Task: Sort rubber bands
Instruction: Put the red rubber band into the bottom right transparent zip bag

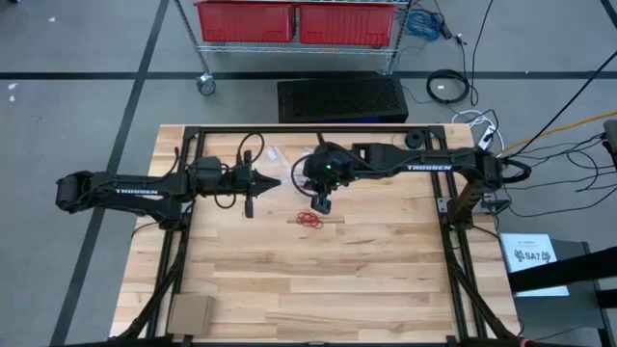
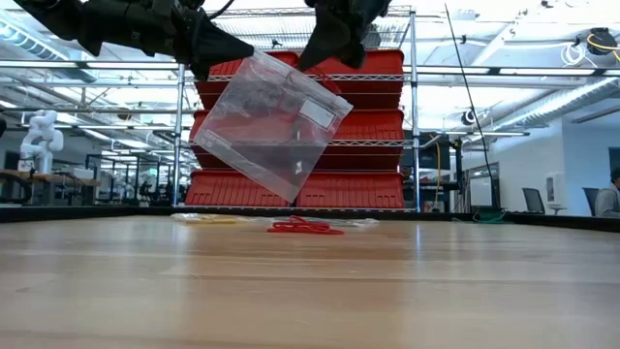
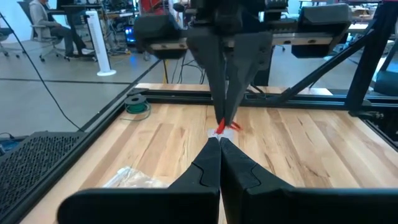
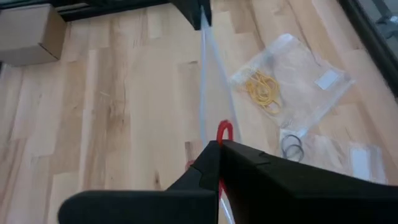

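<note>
A clear plastic bag (image 2: 276,121) hangs tilted above the table between my two grippers. My left gripper (image 2: 242,50) is shut on the bag's upper corner. My right gripper (image 4: 217,146) is shut on a red rubber band (image 4: 224,132), right at the bag's upper edge. More red rubber bands (image 1: 310,220) lie in a small heap on the wood beneath. Yellow rubber bands (image 4: 264,87) lie on the table inside a second clear bag, and dark ones (image 4: 292,148) in a third. My left gripper pinches the bag's upper corner (image 2: 252,62) between its two fingers, which point level from the table's left. The bag hangs below them, tilted, clear of the table. My right gripper pinches the red band between its fingertips, slanting down from the table's right. A small loop (image 3: 221,129) sticks out past the tips. Whether the fingers also touch the bag I cannot tell.
The two other clear bags (image 1: 275,154) lie toward the far edge, behind the held bag. A cardboard box (image 1: 190,313) sits at the near left corner. A green roll (image 3: 137,106) lies by the frame rail. Bare wood stretches toward the near edge.
</note>
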